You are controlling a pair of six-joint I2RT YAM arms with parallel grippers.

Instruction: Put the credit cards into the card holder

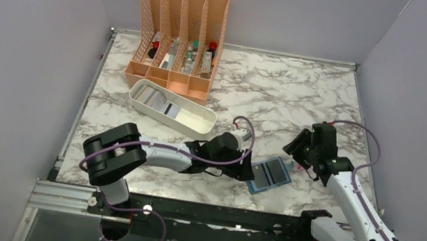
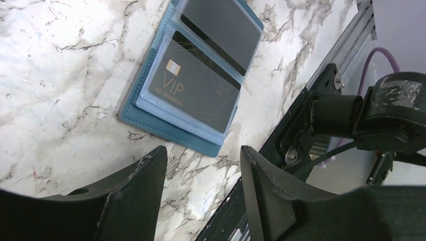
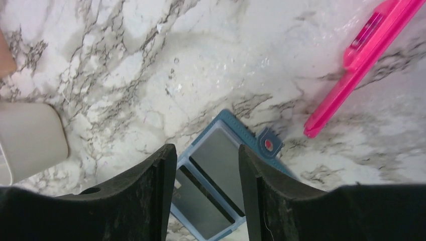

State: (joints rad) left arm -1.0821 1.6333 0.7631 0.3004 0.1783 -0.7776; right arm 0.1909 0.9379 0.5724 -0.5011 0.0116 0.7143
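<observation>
Near the front edge, between the left gripper (image 2: 203,153) and right gripper (image 3: 207,150), both empty with jaws apart, the card holder (image 1: 271,175) lies open with two cards (image 2: 201,88) sleeved, while more cards (image 1: 152,96) wait in the white tray (image 1: 197,118) farther left.

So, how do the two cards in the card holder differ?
The VIP card shows a gold chip and gold lettering; the plain card shows neither. The plain card lies in the half beside the snap tab, the VIP card in the other half. Both are dark, with a black stripe, under the card holder's clear sleeves.
</observation>
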